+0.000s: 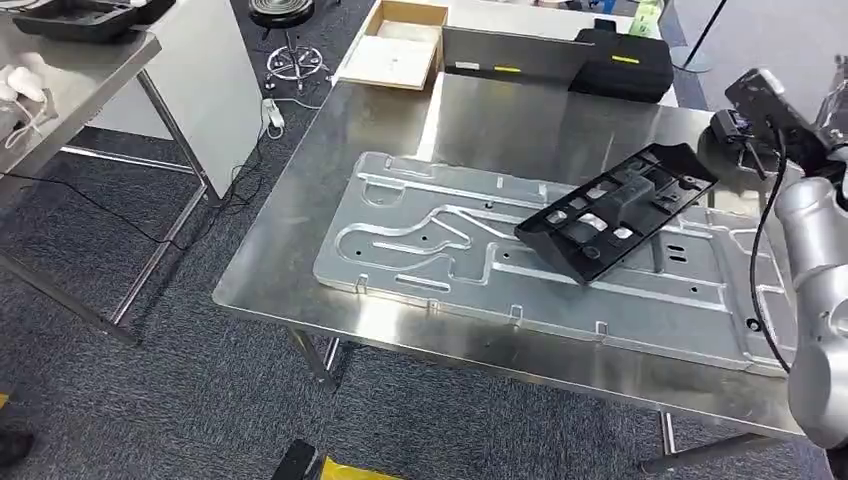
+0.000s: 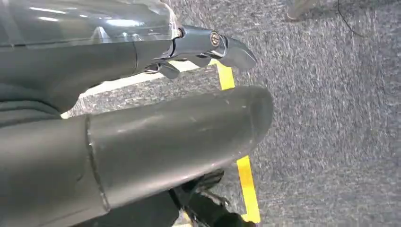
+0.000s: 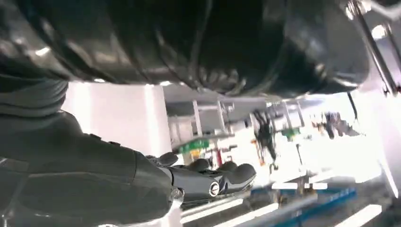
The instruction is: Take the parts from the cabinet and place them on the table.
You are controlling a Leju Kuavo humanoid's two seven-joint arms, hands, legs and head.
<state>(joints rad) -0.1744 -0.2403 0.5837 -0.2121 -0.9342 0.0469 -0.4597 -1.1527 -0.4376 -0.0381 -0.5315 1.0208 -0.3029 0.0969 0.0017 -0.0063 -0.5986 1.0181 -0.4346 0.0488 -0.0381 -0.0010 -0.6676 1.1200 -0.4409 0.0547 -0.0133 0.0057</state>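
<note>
Steel covers the near table (image 1: 300, 270), which fills the middle of the head view. Going from left to right: at ten o'clock stands a second steel table (image 1: 90, 85) with a dark tray (image 1: 80, 18) on it, and just past it a white panel (image 1: 215, 80) reaches down to the grey carpet (image 1: 150, 390), where a white cable (image 1: 272, 112) trails. At twelve o'clock, beyond the near table's far edge, lies an open cardboard box (image 1: 395, 45), and toward one o'clock a black case (image 1: 625, 65) with a yellow label.

On the near table a large pressed metal plate (image 1: 430, 250) lies flat and takes up most of the top. A black plastic part (image 1: 615, 210) with many cut-outs rests on this plate, tilted, its low end pointing toward six o'clock and its high end toward two o'clock, close to the dark wrist unit of the right arm (image 1: 815, 260) at three o'clock.

In the right wrist view the right hand (image 3: 208, 182) has its fingers stretched out and slightly parted, with nothing between them; a large dark shape hangs above it, too blurred to identify.

In the left wrist view the left hand (image 2: 208, 47) hangs over carpet marked with a yellow line (image 2: 246, 179), its fingers straight and holding nothing.
</note>
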